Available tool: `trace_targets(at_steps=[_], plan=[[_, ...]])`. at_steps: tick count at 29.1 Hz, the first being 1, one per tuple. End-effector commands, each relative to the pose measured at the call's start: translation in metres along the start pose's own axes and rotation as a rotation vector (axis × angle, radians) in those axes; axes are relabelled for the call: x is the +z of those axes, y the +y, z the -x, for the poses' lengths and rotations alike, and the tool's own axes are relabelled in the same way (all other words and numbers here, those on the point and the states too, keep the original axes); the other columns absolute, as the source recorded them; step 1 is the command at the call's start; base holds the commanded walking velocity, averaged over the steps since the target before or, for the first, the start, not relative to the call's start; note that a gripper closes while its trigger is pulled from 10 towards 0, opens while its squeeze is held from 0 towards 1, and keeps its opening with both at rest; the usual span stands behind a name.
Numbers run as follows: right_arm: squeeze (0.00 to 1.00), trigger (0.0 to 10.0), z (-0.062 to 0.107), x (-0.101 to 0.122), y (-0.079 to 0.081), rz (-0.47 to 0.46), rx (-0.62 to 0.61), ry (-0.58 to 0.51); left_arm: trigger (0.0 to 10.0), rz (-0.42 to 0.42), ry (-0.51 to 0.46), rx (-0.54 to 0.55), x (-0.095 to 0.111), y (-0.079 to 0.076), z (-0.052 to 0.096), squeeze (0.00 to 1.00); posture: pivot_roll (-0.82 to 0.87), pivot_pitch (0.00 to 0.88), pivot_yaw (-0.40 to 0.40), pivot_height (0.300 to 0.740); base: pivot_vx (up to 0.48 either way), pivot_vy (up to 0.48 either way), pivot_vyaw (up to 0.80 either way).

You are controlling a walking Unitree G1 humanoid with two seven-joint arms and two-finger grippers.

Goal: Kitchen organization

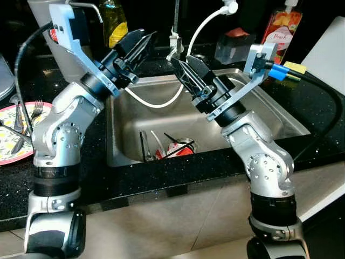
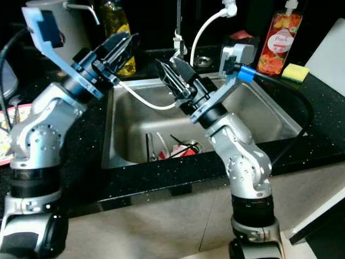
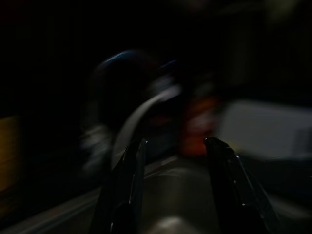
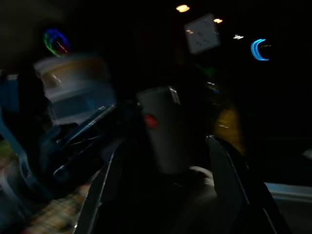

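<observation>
I judge little done — utensils (image 1: 164, 148) lie in the sink (image 1: 280, 116), a dirty plate (image 1: 16, 137) left of it, while my left gripper (image 1: 141, 44) and right gripper (image 1: 184, 73) hover spread, empty.

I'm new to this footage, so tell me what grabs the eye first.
Both silver arms are raised over the steel sink, the left hand and right hand open and empty above the basin. Down in it lie utensils with something red. A patterned plate with forks sits on the black counter at left.

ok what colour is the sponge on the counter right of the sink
Yellow; the sponge shows best in the right eye view.
</observation>
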State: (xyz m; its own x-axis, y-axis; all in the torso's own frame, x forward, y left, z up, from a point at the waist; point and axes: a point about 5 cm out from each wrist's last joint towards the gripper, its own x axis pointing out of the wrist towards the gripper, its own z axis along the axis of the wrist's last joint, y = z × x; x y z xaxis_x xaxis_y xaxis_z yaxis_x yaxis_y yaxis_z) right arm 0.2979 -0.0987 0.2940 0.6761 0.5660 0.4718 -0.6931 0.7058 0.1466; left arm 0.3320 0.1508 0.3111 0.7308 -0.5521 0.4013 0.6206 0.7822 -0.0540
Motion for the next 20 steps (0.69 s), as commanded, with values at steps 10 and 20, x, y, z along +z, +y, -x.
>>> trace_targets(at_steps=[10,20], plan=[[0.00,10.0,0.003,-0.020,-0.032,0.137,-0.277,0.094,10.0,-0.198,0.352,0.617,-0.028,0.067,0.025,0.00,0.04,0.000,0.014,0.740,0.000,0.000,0.00],[0.00,10.0,0.003,-0.029,-0.006,0.120,-0.071,0.116,10.0,-0.038,0.613,1.019,-0.047,0.109,0.080,0.00,0.06,0.000,0.032,0.740,0.000,0.000,0.00]])
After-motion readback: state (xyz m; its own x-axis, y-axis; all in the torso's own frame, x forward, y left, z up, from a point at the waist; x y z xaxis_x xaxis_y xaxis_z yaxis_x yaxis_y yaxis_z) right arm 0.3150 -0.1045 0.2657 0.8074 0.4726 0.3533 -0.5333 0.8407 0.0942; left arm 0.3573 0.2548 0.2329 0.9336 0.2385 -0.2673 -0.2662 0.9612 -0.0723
